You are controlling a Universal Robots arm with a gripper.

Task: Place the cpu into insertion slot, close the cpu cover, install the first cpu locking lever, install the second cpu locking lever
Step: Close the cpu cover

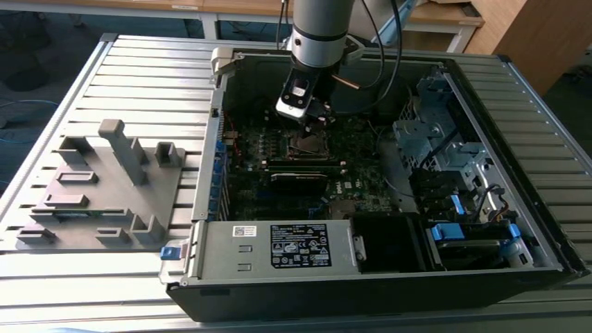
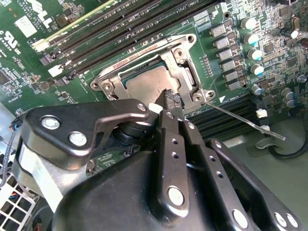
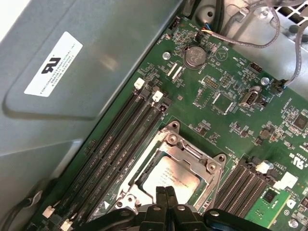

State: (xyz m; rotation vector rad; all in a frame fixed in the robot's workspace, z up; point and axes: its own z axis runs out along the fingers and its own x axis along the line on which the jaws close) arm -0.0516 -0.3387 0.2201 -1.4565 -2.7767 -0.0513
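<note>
Partly hidden: cpu (image 3: 177, 179), behind closed fingers (image 3: 160, 201).

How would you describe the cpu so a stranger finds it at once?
Inside the open computer case lies a green motherboard. Between its two groups of long black memory slots sits a shiny cpu cover; the cpu is the dull grey square in its window.

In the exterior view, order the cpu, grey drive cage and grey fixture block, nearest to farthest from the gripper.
1. cpu, right under the gripper.
2. grey drive cage, inside the case, the exterior view's right.
3. grey fixture block, outside the case, the exterior view's left.
</note>
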